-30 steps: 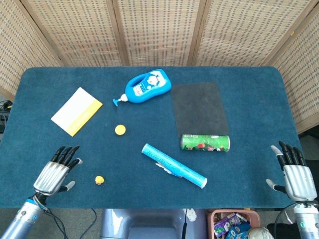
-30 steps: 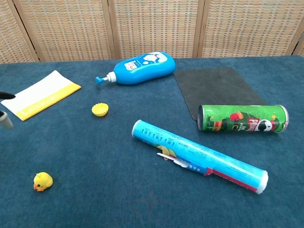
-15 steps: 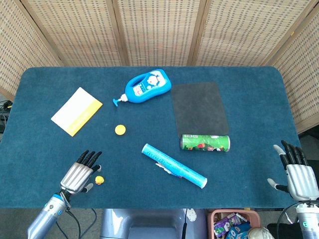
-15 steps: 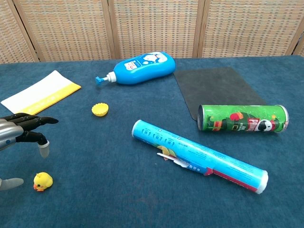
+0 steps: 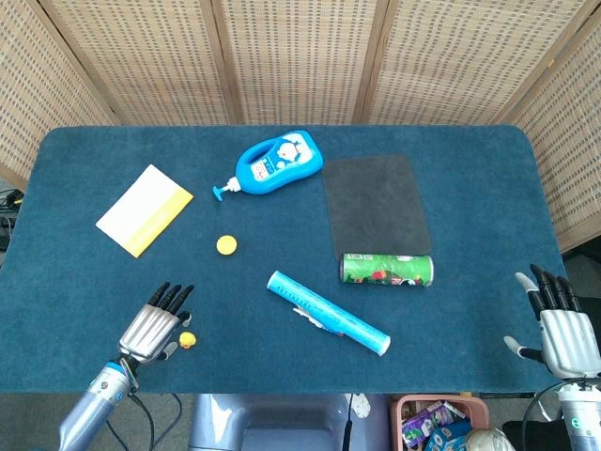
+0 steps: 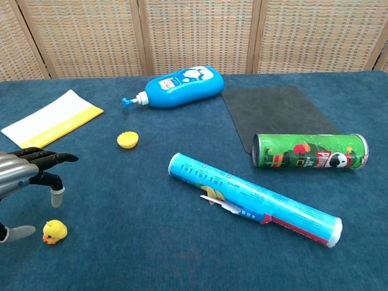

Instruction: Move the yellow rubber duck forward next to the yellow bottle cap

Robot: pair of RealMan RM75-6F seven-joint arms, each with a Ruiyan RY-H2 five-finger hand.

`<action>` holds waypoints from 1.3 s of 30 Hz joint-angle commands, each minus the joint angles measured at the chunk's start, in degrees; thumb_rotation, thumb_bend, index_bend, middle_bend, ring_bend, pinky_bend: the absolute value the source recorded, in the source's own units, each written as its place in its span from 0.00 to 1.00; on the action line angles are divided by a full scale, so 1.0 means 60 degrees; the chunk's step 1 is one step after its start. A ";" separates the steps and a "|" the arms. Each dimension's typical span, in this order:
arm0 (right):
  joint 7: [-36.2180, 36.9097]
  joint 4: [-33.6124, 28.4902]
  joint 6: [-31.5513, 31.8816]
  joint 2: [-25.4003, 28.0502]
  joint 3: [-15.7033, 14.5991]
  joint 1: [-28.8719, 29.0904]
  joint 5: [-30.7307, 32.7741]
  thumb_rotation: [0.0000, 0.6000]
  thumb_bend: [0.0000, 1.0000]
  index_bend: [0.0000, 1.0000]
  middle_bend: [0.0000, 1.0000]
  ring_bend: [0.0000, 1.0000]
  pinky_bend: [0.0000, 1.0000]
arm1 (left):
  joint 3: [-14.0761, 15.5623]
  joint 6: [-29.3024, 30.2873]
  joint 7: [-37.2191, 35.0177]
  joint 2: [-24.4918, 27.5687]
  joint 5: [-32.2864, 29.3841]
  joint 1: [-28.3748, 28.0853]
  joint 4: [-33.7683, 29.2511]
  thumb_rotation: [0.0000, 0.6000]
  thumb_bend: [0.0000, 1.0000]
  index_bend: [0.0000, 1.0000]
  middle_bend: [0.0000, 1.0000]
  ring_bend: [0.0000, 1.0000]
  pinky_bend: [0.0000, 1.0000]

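Left robot hand (image 5: 152,324) was low beside the yellow rubber duck (image 5: 188,339), fingers spread, holding nothing. Duck sat on the blue surface (image 5: 470,216), well short of the yellow bottle cap (image 5: 226,245). Right robot hand (image 5: 561,324) empty, fingers apart.

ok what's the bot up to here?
The left hand is just left of the yellow rubber duck near the table's front-left edge, fingers apart, thumb beside the duck; it holds nothing yet. The duck sits on the blue table, well short of the yellow bottle cap farther forward. The right hand is open at the front-right edge, away from everything.
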 commanded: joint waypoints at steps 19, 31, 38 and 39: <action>0.0336 0.0063 0.0064 0.0020 -0.0004 -0.0016 -0.0103 1.00 0.10 0.00 0.00 0.00 0.00 | 0.0228 -0.0044 0.0381 -0.0489 -0.0644 -0.0290 0.0335 1.00 0.30 0.43 0.00 0.00 0.00; 0.0515 0.0082 0.0114 0.0041 -0.0026 -0.0024 -0.0210 1.00 0.10 0.00 0.00 0.00 0.00 | 0.0287 0.0103 0.0074 -0.0730 -0.0625 -0.0345 0.0570 1.00 0.30 0.53 0.00 0.00 0.00; 0.0509 0.0097 0.0011 0.0039 -0.0034 0.0006 -0.0157 1.00 0.10 0.00 0.00 0.00 0.00 | -0.0090 -0.0048 -0.0166 -0.0626 -0.0911 -0.0647 0.0537 1.00 0.30 0.54 0.00 0.00 0.00; 0.0515 0.0105 -0.0008 0.0038 -0.0027 0.0013 -0.0137 1.00 0.10 0.00 0.00 0.00 0.00 | -0.0192 -0.0107 -0.0193 -0.0608 -0.1011 -0.0724 0.0539 1.00 0.30 0.54 0.00 0.00 0.00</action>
